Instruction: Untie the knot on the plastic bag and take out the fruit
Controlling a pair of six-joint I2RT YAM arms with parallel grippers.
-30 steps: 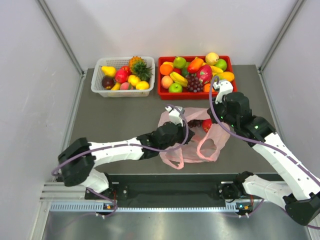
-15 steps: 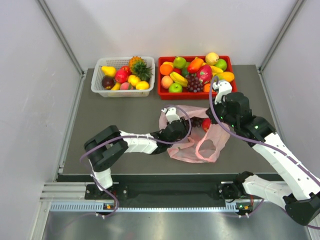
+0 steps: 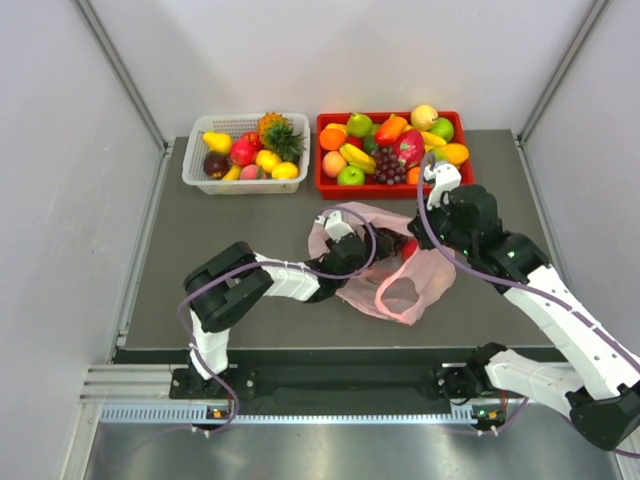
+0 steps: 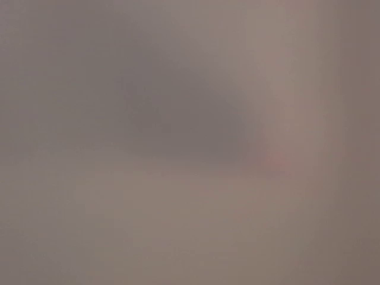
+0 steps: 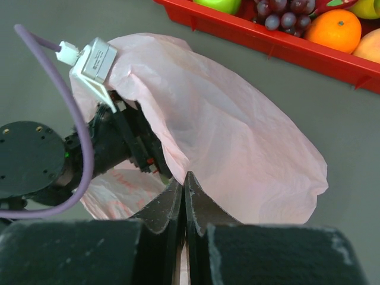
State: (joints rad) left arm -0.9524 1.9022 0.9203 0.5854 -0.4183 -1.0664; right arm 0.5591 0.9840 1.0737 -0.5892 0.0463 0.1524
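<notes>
While the right jaws are pressed together on a fold of the bag's (image 5: 231, 136) rim, lifting it off the counter (image 3: 230, 240), the left arm (image 3: 290, 280) reaches in through the mouth — its wrist view is only a pink-grey blur, and the film covers the left jaws, so I cannot tell whether they are spread or pinching anything. No knot shows from above. The bag lies mid-counter, just this side of the red tray (image 3: 335, 190), with one handle loop slack in front, so the untying looks done and the step in hand is fetching the fruit (image 3: 408, 248), of which a red piece and something dark show at the bag's far edge, close to the right arm (image 3: 520, 260). To do it well, the right arm should hold the rim high and steady so the mouth does not collapse; the left jaws should go in spread and low, settle round a single piece and close on fruit alone — film caught with it would drag the whole bag, so draw back slowly along the line of entry
</notes>
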